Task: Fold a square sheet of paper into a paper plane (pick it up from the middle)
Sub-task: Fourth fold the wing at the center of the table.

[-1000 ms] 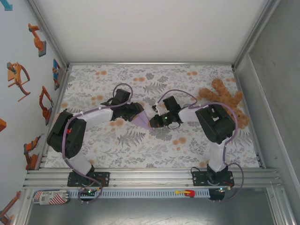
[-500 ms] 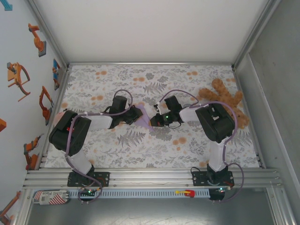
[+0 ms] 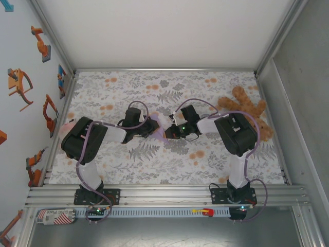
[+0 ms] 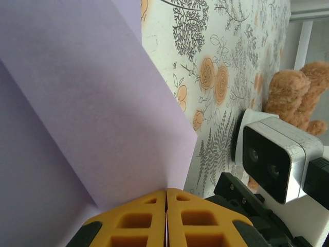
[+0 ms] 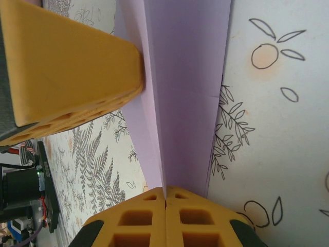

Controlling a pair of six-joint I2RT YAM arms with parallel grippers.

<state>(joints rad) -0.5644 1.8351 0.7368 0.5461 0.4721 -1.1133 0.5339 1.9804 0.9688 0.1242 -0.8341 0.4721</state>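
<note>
The flowered worktop (image 3: 128, 164) lies beneath both arms. The left arm (image 3: 85, 141) and the right arm (image 3: 234, 134) reach in toward each other at its middle, and a brown bear (image 3: 247, 110) lies off by the right edge. Between the arms is the paper (image 4: 77, 103), lavender and already creased into layers. It looks lifted a little off the worktop, though I cannot be sure. The left jaws are pressed fully together with an edge of the paper pinched in their seam. The right jaws are closed just as tight on it from the opposite side. In the right wrist view the left arm's yellow finger (image 5: 72, 67) touches the far part of the paper. I judge the paper to be very light, limp and slick. It will likely sag away from any grip, tear or crumple if the arms pull apart, and keep a crease wherever it is squeezed. It is best held at a folded edge, where the layers stiffen it, close to the crease being worked.
</note>
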